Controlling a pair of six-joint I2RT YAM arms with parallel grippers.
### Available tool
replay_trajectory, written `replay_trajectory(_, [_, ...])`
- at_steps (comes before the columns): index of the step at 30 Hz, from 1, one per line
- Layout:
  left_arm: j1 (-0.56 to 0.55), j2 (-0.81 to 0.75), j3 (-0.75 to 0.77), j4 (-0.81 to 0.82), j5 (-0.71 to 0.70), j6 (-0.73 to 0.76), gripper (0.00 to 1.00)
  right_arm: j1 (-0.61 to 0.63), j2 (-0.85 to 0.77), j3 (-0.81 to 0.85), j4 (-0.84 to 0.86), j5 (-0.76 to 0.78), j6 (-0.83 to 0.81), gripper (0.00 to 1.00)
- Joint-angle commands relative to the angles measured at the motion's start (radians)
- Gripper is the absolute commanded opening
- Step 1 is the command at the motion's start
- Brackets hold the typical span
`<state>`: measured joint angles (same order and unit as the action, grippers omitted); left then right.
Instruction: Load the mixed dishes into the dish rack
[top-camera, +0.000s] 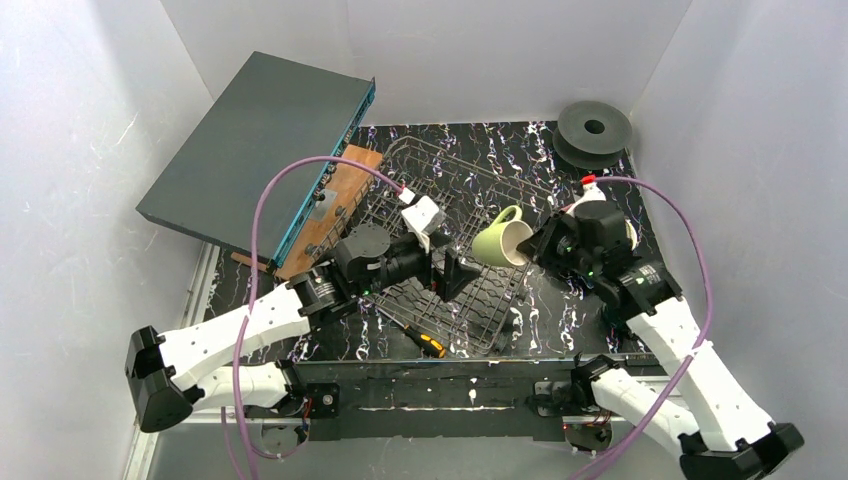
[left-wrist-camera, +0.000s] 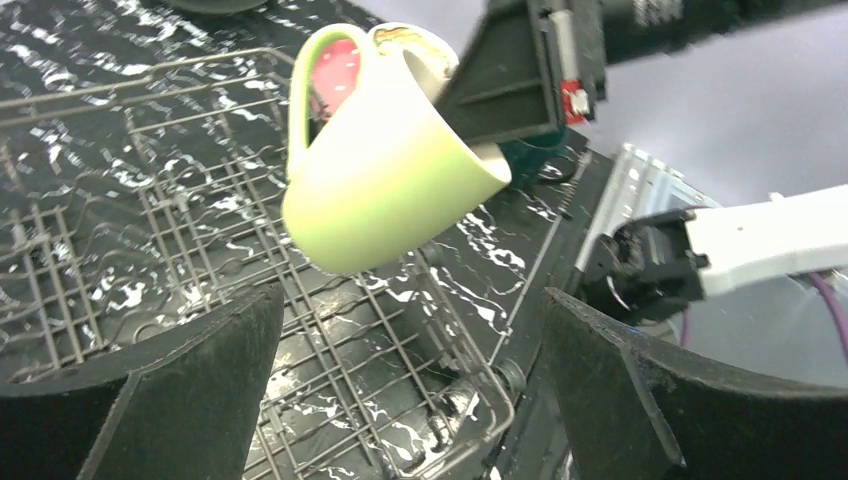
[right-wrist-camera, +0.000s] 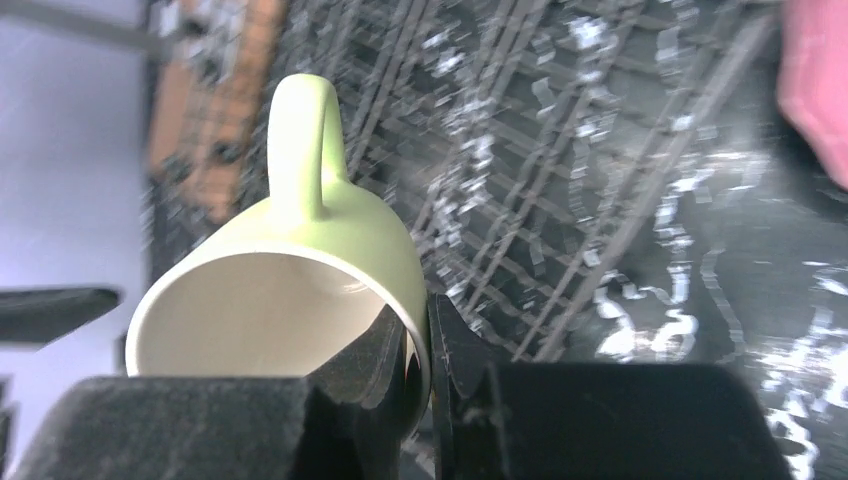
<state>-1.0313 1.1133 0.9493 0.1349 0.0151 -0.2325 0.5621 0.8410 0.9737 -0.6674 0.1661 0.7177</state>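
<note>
Over the near end of the dish rack, my left jaws stood wide open and empty; just beyond, my right jaws pinched the rim of the pale yellow-green mug, tipped sideways above the rack's right side.

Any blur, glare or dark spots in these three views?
Top view: sharp, evenly lit, no harsh shadows. Left wrist: mug crisp, left gripper dark and soft near the lens. Right wrist: rack and pink shape smeared, mug rim clearer.
</note>
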Motion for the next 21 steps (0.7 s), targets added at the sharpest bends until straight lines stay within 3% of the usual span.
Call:
replay_trajectory(1, [-0.001,-0.088,0.012,0.034,0.143,0.076,0.98,-0.173,-0.025,0.086,0.134,-0.722,-0.096,0.01])
replay_trajectory(3, [0.003,-0.109,0.021,0.034,0.116,0.047,0.98,-0.218,-0.048,0.037,0.210,-0.908,-0.051,0.01])
replay_trajectory(5, [0.033,-0.120,0.055,-0.011,0.086,-0.090,0.98,-0.230,-0.102,-0.060,0.388,-1.047,0.022,0.01])
replay_trajectory(9, [0.065,-0.161,0.079,-0.065,0.111,-0.438,0.98,-0.234,-0.183,-0.197,0.608,-1.051,0.126,0.01])
replay_trajectory(12, [0.065,-0.195,0.054,-0.067,0.163,-0.630,0.98,-0.234,-0.185,-0.309,0.888,-1.105,0.277,0.01])
replay_trajectory(14, [0.065,-0.221,0.041,-0.093,0.172,-0.688,0.98,-0.234,-0.177,-0.369,1.091,-1.116,0.372,0.01])
replay_trajectory(21, [0.063,-0.242,0.069,-0.155,0.216,-0.784,0.98,-0.232,-0.106,-0.445,1.485,-1.110,0.600,0.01])
